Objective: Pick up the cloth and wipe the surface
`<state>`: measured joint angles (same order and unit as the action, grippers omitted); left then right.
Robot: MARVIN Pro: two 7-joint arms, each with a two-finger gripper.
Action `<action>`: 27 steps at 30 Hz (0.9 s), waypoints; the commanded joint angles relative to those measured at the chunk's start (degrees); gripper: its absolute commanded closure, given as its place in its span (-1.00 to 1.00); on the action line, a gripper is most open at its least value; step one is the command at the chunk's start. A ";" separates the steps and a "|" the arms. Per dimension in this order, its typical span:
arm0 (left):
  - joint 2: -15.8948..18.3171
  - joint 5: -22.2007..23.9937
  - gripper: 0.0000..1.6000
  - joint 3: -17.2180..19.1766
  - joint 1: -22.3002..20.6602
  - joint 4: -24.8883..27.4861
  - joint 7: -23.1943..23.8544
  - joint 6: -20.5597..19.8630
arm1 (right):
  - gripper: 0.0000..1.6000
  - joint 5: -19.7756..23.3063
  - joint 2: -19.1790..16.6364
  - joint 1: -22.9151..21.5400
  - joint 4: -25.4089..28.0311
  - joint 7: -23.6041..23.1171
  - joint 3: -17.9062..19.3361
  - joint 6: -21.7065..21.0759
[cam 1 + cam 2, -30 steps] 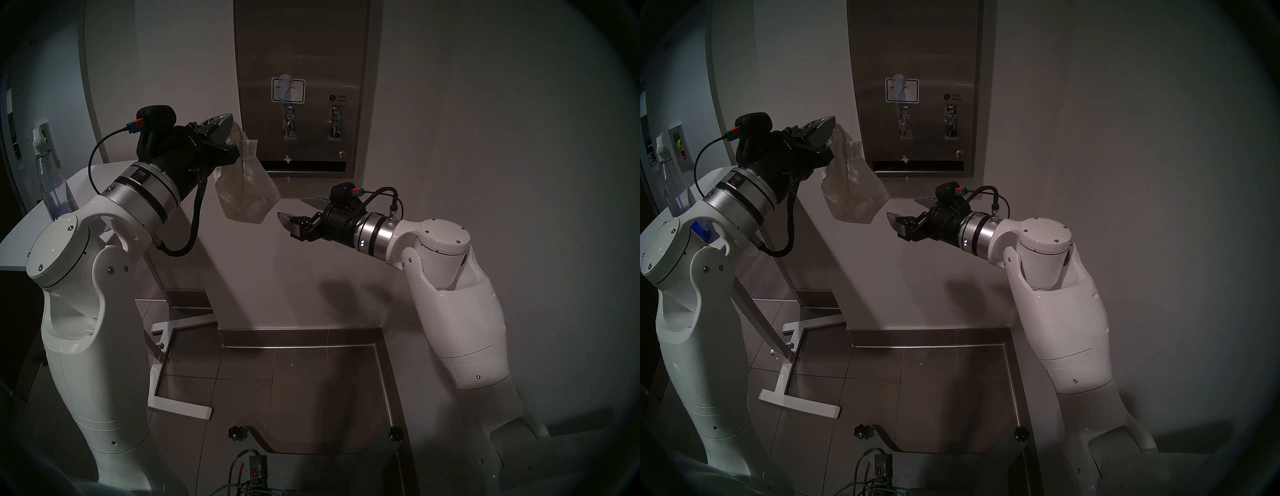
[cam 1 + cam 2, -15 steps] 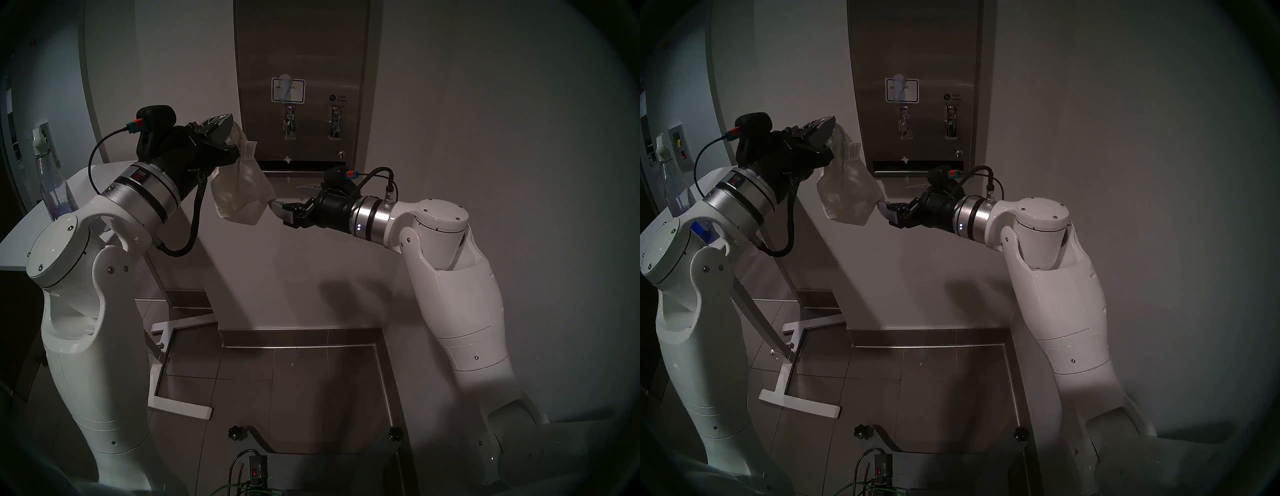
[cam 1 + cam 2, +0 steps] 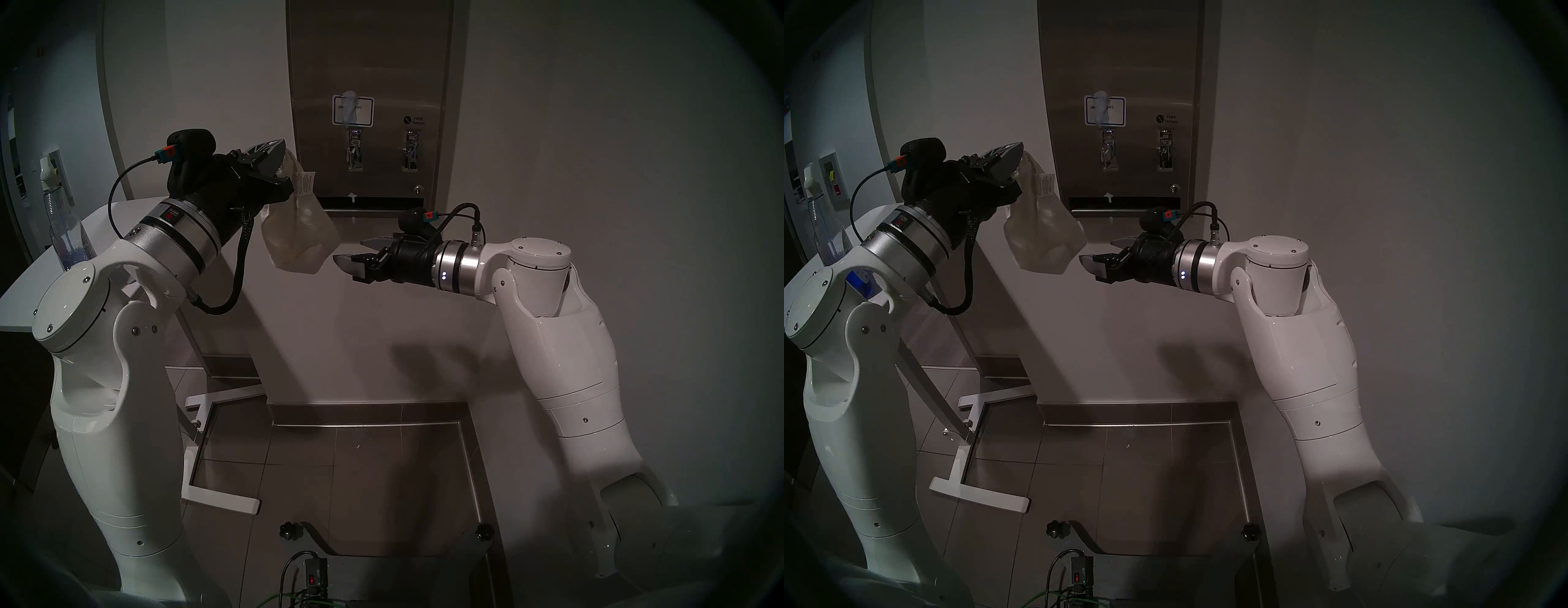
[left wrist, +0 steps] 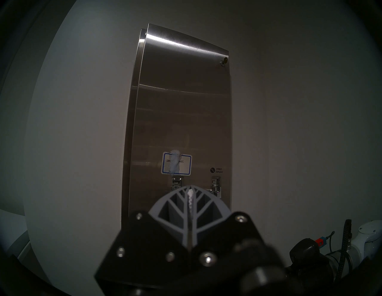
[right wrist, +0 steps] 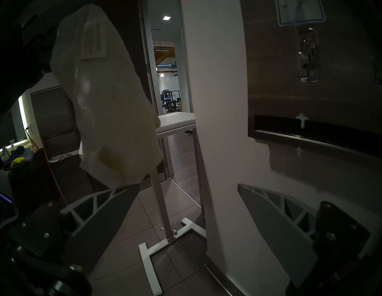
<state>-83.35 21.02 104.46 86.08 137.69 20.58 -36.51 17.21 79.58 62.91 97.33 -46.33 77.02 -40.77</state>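
Note:
The off-white cloth (image 3: 297, 237) hangs from my left gripper (image 3: 282, 170), which is shut on its top edge; its white tag (image 3: 304, 183) faces out. The cloth also shows in the head right view (image 3: 1043, 242) and the right wrist view (image 5: 111, 103). The steel dispenser front (image 3: 369, 63) is on the wall just right of the cloth, with a whitish smear on its blue-bordered label (image 3: 353, 111). My right gripper (image 3: 348, 249) is open, just right of the cloth's lower corner and apart from it. In the left wrist view the dispenser (image 4: 182, 113) is straight ahead.
A white table (image 3: 25, 297) with a clear spray bottle (image 3: 59, 212) stands at the left, its white legs (image 3: 220, 501) on the tiled floor. The plain wall (image 3: 594, 170) runs right of the dispenser. The dark slot (image 5: 310, 128) is close to my right gripper.
My right gripper rose and moved left to the cloth's lower corner, nudged it, then drew back a little to the right. The left arm held still.

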 commanded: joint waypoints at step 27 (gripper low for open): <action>-0.04 -0.16 1.00 -0.05 -1.52 1.20 0.20 0.93 | -1.00 0.95 3.89 -1.15 4.79 1.91 2.53 -0.23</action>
<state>-83.50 20.86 104.50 86.05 137.69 20.74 -36.51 18.76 82.84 61.83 99.30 -45.79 79.31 -41.82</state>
